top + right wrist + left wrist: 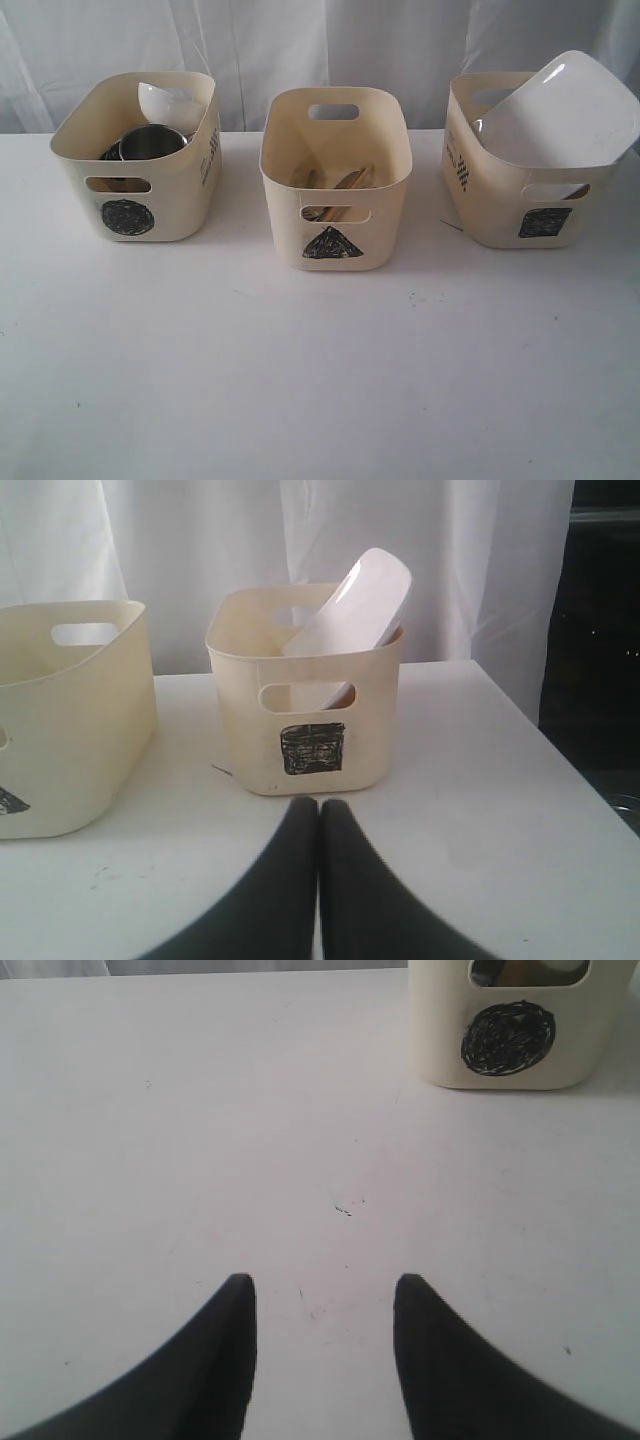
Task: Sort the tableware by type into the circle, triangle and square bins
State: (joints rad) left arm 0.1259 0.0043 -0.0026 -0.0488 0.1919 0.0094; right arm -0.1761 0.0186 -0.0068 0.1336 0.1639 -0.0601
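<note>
Three cream bins stand in a row at the back of the white table. The circle bin [140, 160] on the left holds a steel mug [152, 142] and a small white bowl [168, 102]. Wooden chopsticks [350, 182] lie in the triangle bin [336, 175] in the middle. A large white squarish plate [570, 110] leans tilted in the square bin [520, 190] on the right. Neither arm shows in the exterior view. My left gripper [323, 1282] is open over bare table, short of the circle bin [515, 1040]. My right gripper [319, 805] is shut and empty, just before the square bin [305, 715] with the plate [355, 605].
A white curtain [300, 45] hangs behind the bins. The table's right edge [520, 725] drops off beside the square bin, with dark floor beyond. Part of the triangle bin [70, 720] shows in the right wrist view.
</note>
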